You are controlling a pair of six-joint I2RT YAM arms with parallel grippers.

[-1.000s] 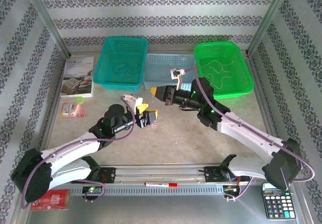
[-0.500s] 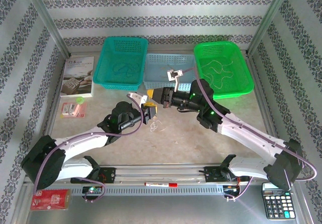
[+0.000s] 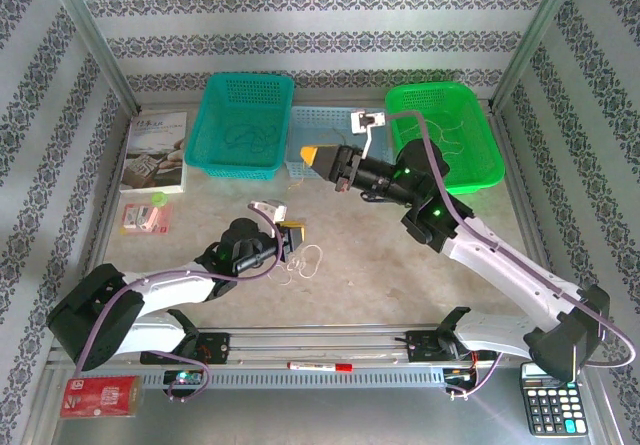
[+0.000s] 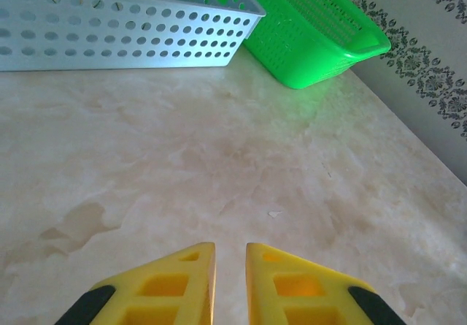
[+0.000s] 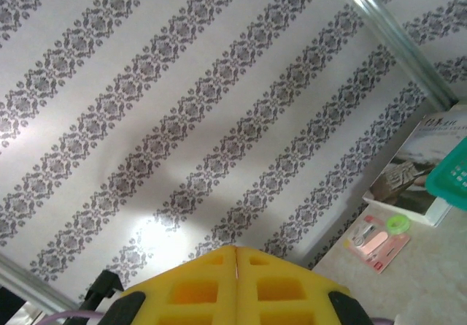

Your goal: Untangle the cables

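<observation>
A small bunch of cables lies on the table. It is well in front of the pale blue basket, on the side where the arms are bolted. The cables are thin, whitish and curl into little loops.

The left gripper is low over the table, also well in front of the pale blue basket, and the bunch is just beside its tip. From the left wrist view its two yellow fingers are nearly closed, with a thin gap between them. Nothing shows in that gap, and I cannot tell if the fingers touch a cable.

The right gripper hangs in the air just in front of the pale blue basket, near the basket's left front corner. Its tip points left. From the right wrist view its yellow fingers are pressed tight together. I cannot tell if a cable is pinched between them.

The green basket sits just to the right of the pale blue basket, with pale curly strands inside it. The teal basket sits just to the left of the pale blue basket, with one dark thin strand inside.

A book lies farther left of the pale blue basket, past the teal one.
</observation>
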